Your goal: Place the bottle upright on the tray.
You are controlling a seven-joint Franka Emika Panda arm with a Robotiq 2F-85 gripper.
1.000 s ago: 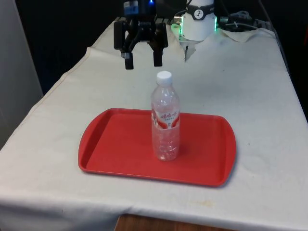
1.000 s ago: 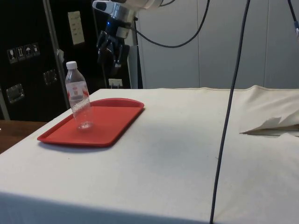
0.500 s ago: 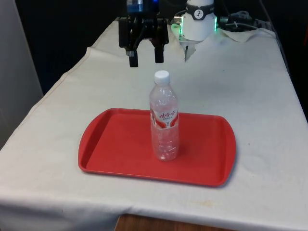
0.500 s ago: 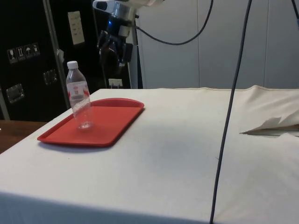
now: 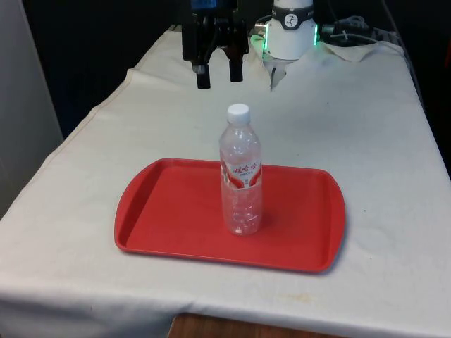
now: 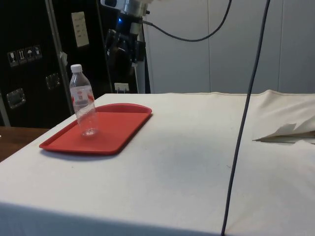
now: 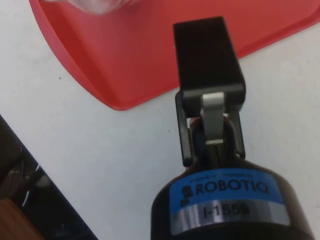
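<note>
On the front view's left you see bare white cloth (image 5: 77, 183) over the counter, running up to the red tray (image 5: 162, 211). The tray lies flat on that cloth, its long side across your view. Moving right along the tray, you reach the bottle (image 5: 242, 176), which stands upright on the tray's floor, a little right of the tray's middle. It is clear plastic with a white cap and a red and white label around its upper body.

Nothing touches the bottle. The pincer (image 5: 219, 72) hangs in the air beyond the tray's far edge, higher than the bottle's cap and slightly to the front view's left of it. Its two black fingers point down with a clear gap between them, holding nothing. From the side you see the pincer (image 6: 124, 48) well above the tray's far end.
</note>
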